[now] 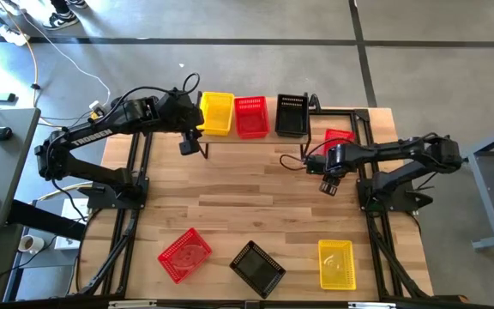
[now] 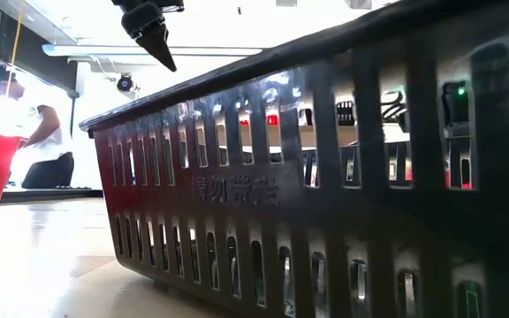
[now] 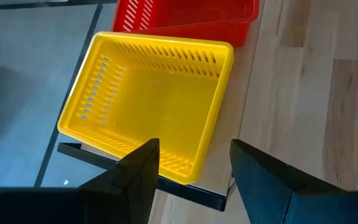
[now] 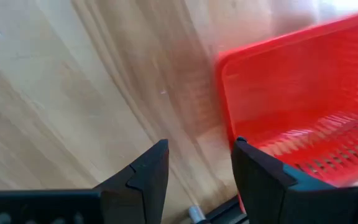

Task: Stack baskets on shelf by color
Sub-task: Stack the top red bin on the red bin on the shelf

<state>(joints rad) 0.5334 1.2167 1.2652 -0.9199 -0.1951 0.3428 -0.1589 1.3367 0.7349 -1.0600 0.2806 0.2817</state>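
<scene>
Wooden table of pale planks on a black frame, grey floor around it; a seated person shows far off in the low view.

Shelf: along the table's far edge, carrying three baskets side by side.
- Yellow basket, at the shelf's left end, open side up; also seen in the left wrist view.
- Red basket, in the middle, just beside the yellow one.
- Black basket, to the right of the red one.

Baskets elsewhere:
- Red basket by the right arm, near the shelf's right end; whether it sits on the shelf or the table cannot be told. It fills part of the right wrist view.
- Red front basket, near the table's front left, set at an angle.
- Black front basket, front centre, also angled; its mesh wall fills the low view.
- Yellow front basket, front right, squared to the table edge.

Left gripper: above the table just in front of the yellow basket on the shelf, fingers partly open, holding nothing.

Right gripper: above bare table in front of the red basket by the right arm, fingers partly open, holding nothing.
</scene>
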